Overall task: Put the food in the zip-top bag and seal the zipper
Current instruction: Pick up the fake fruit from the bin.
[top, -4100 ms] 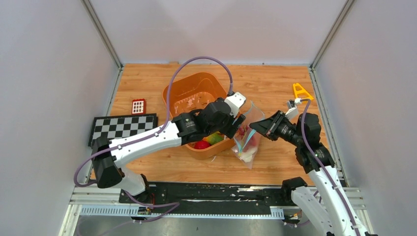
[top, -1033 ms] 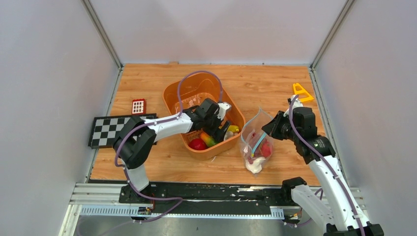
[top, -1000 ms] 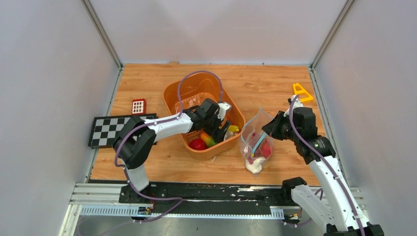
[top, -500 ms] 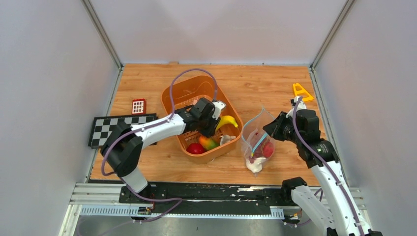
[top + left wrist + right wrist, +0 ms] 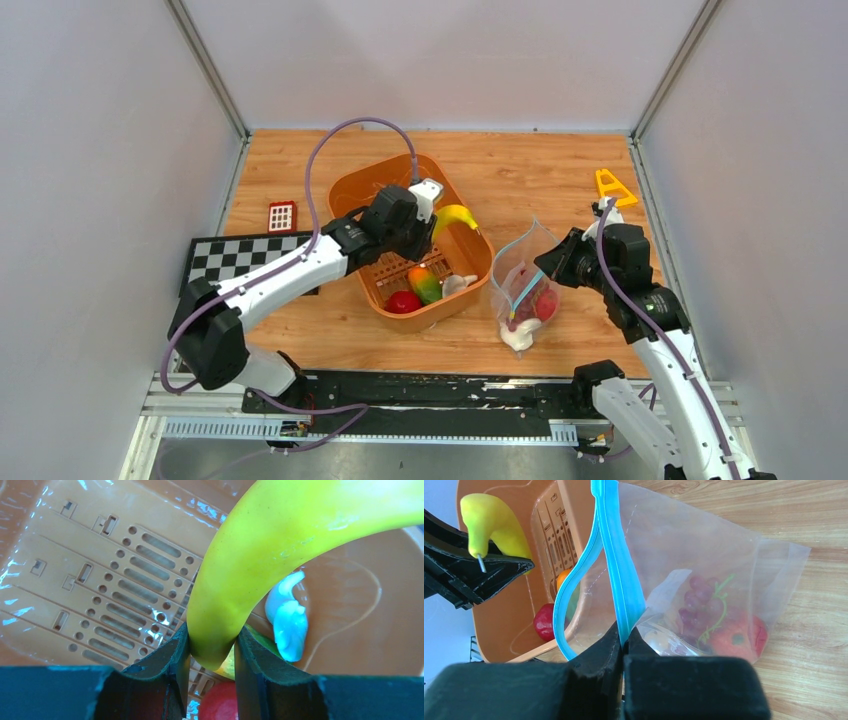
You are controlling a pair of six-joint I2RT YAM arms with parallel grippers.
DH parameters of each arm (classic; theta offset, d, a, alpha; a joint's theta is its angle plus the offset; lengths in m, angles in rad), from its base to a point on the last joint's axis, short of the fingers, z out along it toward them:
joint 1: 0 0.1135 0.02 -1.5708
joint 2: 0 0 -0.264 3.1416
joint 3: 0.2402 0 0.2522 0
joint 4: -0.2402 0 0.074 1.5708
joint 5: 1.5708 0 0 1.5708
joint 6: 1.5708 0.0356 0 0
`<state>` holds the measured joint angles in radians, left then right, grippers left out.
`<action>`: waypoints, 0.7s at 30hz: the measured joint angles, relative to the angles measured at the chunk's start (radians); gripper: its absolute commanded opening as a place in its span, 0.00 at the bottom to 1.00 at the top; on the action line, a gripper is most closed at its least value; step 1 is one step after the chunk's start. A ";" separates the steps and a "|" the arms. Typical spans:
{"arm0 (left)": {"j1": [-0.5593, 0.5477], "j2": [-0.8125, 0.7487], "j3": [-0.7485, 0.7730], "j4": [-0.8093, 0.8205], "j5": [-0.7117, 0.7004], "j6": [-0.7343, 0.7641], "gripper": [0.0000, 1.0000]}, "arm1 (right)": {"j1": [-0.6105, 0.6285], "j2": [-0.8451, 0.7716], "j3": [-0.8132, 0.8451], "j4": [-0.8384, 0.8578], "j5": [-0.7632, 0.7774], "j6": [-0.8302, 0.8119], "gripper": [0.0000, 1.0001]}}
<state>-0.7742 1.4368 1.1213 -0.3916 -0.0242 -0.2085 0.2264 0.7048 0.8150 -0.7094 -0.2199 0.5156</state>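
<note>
Banana [image 5: 280, 540]: pinched by left end effector [image 5: 211, 640] | zipper [image 5: 616, 555]: pinched by right end effector [image 5: 622, 636]

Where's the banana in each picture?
Top view: banana in the middle, held over the basket by the left claw.
Left wrist: banana fills the upper middle and right, with its end pinched in the claw.
Right wrist: banana in the top left corner, left of the bag.
Shared landmark: the orange basket shows in all three views.
</note>
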 measured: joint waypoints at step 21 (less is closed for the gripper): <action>-0.142 -0.050 0.062 0.412 0.418 -0.150 0.20 | 0.000 -0.025 -0.016 0.023 -0.058 0.034 0.00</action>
<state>-0.9157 1.3869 1.1835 0.0208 0.3943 -0.3584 0.2264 0.6800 0.7986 -0.6865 -0.2779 0.5499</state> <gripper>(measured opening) 0.392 0.012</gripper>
